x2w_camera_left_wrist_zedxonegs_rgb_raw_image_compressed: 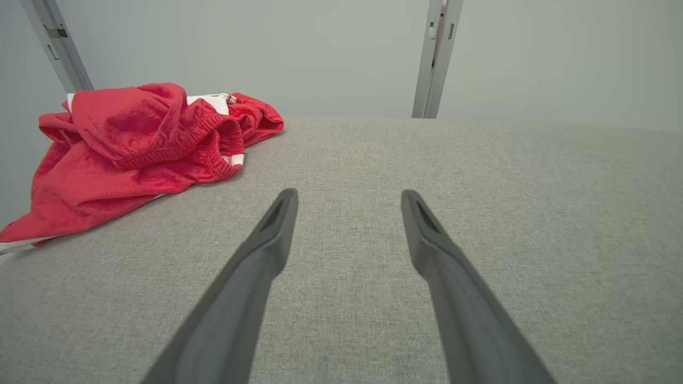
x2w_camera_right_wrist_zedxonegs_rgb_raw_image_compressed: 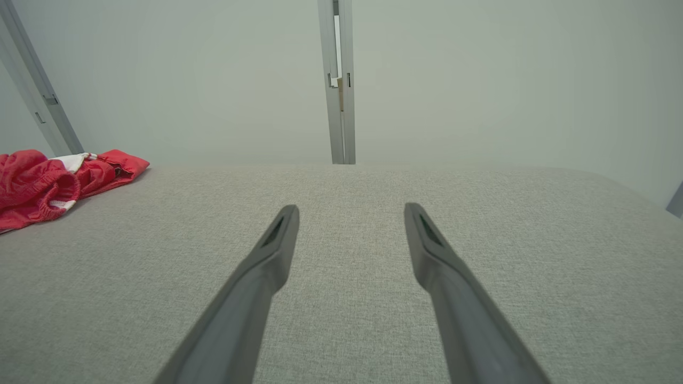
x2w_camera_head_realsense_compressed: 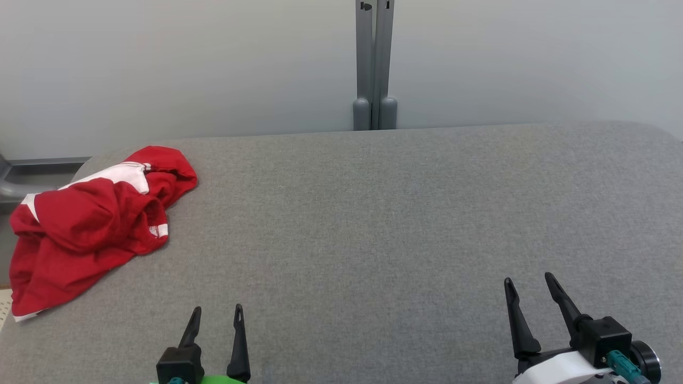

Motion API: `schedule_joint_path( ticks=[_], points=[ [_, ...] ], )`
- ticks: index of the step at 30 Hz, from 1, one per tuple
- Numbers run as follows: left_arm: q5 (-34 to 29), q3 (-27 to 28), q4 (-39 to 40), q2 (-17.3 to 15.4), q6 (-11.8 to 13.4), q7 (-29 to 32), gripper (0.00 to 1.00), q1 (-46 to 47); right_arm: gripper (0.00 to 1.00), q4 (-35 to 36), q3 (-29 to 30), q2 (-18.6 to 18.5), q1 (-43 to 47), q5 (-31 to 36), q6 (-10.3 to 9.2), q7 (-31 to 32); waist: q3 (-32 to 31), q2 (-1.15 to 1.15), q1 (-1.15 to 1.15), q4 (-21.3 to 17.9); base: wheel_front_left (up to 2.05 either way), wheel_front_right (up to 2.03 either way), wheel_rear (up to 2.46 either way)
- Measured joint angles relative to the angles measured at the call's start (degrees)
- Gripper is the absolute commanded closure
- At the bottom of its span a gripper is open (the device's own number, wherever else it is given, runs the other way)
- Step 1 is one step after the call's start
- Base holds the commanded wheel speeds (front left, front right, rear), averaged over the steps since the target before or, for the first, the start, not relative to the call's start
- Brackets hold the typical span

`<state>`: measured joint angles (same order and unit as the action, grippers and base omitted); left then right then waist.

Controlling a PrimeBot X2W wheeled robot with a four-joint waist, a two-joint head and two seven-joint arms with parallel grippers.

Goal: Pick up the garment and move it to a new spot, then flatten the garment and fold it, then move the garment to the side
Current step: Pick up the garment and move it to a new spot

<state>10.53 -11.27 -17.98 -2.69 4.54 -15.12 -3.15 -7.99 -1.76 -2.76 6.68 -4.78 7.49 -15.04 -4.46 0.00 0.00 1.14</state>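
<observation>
We can read no text, number or brand anywhere; the small white label (x2w_camera_head_realsense_compressed: 158, 230) on the red garment (x2w_camera_head_realsense_compressed: 80, 224) bears a mark too small to make out.

**Red on grey**

The padded, fabric-covered bench (x2w_camera_head_realsense_compressed: 373, 224) is mid grey with a fine heathered weave. At its left edge, the crumpled red fabric garment (x2w_camera_head_realsense_compressed: 90, 224) is a strong plain red, with broad white bands and a small white tab at its gathered hem. Behind the far edge, the smooth wall (x2w_camera_head_realsense_compressed: 187, 64) is pale grey-white and the twin metal post (x2w_camera_head_realsense_compressed: 374, 64) a darker grey. The left gripper (x2w_camera_head_realsense_compressed: 217, 310) is black above a bright green collar (x2w_camera_head_realsense_compressed: 219, 380). The right gripper (x2w_camera_head_realsense_compressed: 527, 278) is black, on a white forearm (x2w_camera_head_realsense_compressed: 565, 368) with a teal plug (x2w_camera_head_realsense_compressed: 621, 364).
</observation>
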Motion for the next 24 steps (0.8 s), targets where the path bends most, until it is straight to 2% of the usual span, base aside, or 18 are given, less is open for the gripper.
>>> schedule_joint_path(
  ticks=[7,12,24],
  points=[
    [0.0,-0.3,-0.5,0.0,0.0,0.0,0.0,0.0,0.0,0.1,0.4,0.0,0.0,0.4,0.0,0.0,0.0,0.0,0.0,0.3,0.0,0.0,0.0],
    [-0.2,-0.7,-0.6,0.0,-0.1,0.0,0.0,0.3,0.0,0.3,0.9,0.0,0.6,0.4,0.0,0.0,-0.1,0.0,0.0,2.2,0.0,0.0,0.0],
    [-0.6,-0.1,-0.4,-1.7,-0.1,0.0,0.0,1.5,0.0,0.8,-0.1,0.0,0.1,-1.8,0.0,0.0,-0.7,0.0,0.0,14.5,0.0,0.0,0.0]
  ],
)
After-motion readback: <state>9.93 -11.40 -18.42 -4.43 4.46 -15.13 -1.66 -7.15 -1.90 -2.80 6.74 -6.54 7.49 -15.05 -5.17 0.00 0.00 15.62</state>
